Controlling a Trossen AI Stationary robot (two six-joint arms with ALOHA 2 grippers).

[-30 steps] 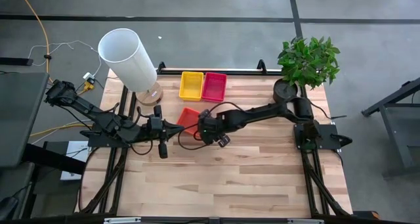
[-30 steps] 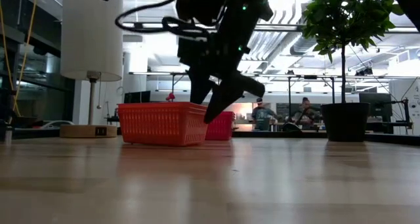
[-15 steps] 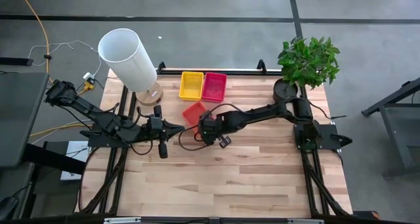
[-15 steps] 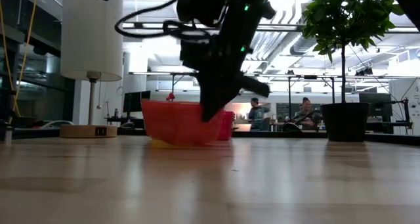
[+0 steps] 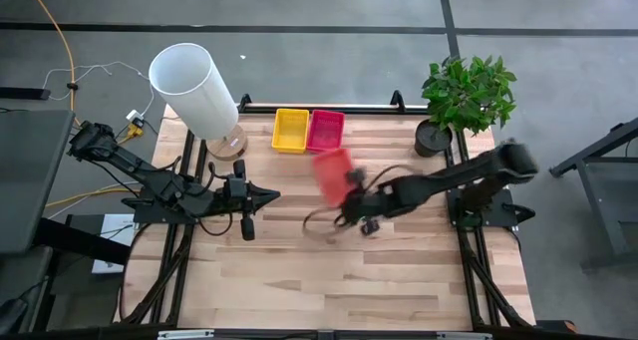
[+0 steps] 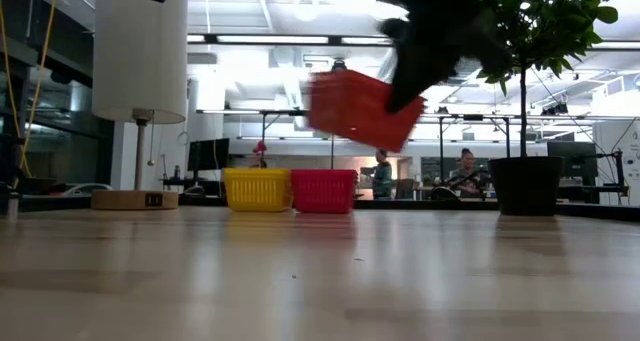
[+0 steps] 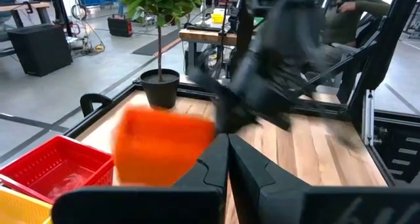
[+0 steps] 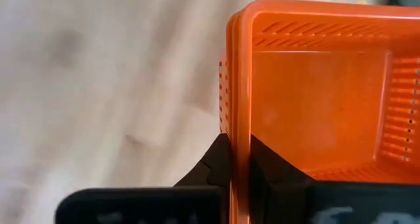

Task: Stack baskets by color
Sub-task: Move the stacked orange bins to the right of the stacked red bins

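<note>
Orange basket [image 8: 315, 106] rim sits pinched between right jaws, apparently airborne.

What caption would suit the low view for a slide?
Right gripper holds the orange basket tilted in the air in front of the red basket.

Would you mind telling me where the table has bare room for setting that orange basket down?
The near half of the table is bare wood, and so is the patch between the red basket and the plant. The far left is crowded by the yellow basket, the white cylinder and the left gripper.
</note>
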